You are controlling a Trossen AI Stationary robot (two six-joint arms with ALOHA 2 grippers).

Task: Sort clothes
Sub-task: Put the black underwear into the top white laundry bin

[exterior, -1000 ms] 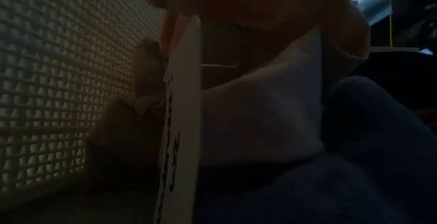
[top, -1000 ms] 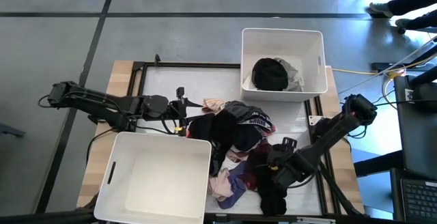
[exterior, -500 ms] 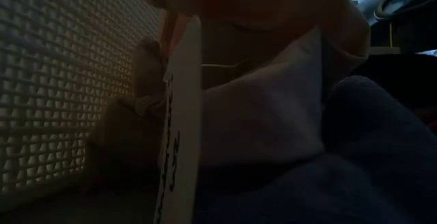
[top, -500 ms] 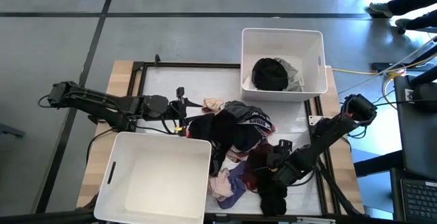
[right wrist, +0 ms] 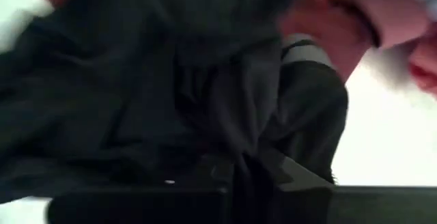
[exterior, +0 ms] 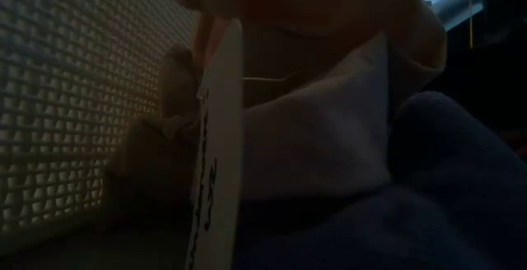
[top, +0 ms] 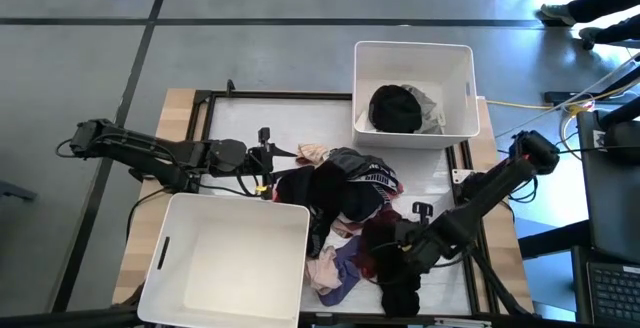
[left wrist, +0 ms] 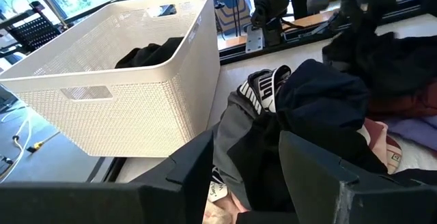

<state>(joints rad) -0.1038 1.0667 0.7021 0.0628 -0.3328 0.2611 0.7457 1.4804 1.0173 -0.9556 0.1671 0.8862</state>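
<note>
here at the near edge of the worktop (top: 240, 118) an empty white lattice-walled bin (top: 228, 264) fills the left corner, its right wall touching the clothes (top: 345, 208), a soft heap of black, maroon, pink and purple fabric spread across the near middle. the right gripper (top: 398, 252) is down in the heap's near right part, its jaws pinched shut on dark cloth (right wrist: 171, 101), close to the worktop's near edge with a black sock-like lump (top: 400, 296) just nearer. the left gripper (top: 268, 160) is held raised at the heap's left edge, jaws standing wide, dark garments (left wrist: 321, 108) just ahead of them. left of the heap the white surface lies bare. the far right bin (top: 412, 93) holds a black garment (top: 395, 108) and something grey beside it.
</note>
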